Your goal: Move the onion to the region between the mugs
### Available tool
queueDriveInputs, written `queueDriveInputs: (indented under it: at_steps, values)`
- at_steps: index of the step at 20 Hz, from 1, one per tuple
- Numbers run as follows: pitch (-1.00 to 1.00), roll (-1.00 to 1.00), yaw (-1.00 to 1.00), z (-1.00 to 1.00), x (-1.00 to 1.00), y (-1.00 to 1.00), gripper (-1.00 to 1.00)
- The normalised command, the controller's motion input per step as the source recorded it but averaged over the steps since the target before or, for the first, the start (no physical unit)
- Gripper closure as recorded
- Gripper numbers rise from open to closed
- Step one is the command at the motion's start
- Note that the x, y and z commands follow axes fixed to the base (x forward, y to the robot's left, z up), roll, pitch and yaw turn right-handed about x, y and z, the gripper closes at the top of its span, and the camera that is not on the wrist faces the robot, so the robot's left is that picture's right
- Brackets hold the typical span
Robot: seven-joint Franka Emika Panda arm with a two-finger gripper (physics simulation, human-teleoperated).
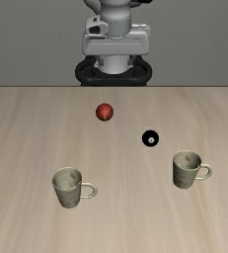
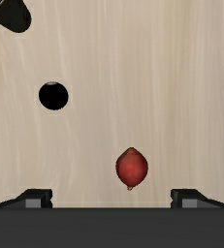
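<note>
Currently the onion point(image 2: 132, 168) points its tip toward the wide-open gripper point(image 2: 112, 199).

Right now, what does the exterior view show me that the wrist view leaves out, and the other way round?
Exterior view's own: the robot's base, the mug at the exterior view's left and the mug at the exterior view's right, both whole.
Wrist view's own: the open gripper, fingertips wide apart, with the onion lying just ahead of them, untouched.
Shared: the onion, the black ball and the wooden table.
</note>
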Motion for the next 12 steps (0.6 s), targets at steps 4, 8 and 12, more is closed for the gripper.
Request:
queueDriveInputs:
  at_steps: [4, 8, 12]
  values:
    - [0.0, 0.0, 0.0, 0.0, -0.25, -0.75, -1.0]
    - [0.0, 0.0, 0.0, -0.5, -0.5, 0.0, -1.0]
    - [0.0, 0.0, 0.0, -1.0, 0.0, 0.0, -1.0]
